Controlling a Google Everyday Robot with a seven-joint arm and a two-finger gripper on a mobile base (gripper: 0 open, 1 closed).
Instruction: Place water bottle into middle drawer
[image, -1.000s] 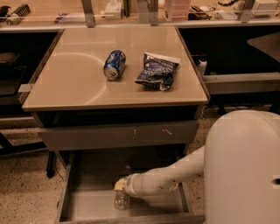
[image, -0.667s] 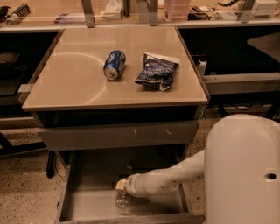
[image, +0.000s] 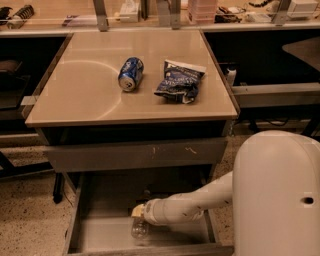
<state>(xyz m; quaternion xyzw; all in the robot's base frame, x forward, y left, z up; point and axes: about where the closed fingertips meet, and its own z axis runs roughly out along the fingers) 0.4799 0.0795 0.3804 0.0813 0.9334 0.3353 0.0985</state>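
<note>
The middle drawer (image: 102, 234) is pulled open below the table, showing its pale grey floor and low side walls. The clear water bottle (image: 140, 229) is inside it, at the middle of the floor near the front edge. My gripper (image: 138, 212) is down in the drawer, at the end of the white arm that reaches in from the right. It is directly above the bottle and right at its top end. I cannot tell whether it still holds the bottle.
A blue soda can (image: 130, 73) and a dark chip bag (image: 178, 81) lie on the beige table top (image: 80, 95). A shut grey drawer front with pale scratches (image: 135, 153) is above the open drawer. My white body (image: 277, 195) fills the lower right.
</note>
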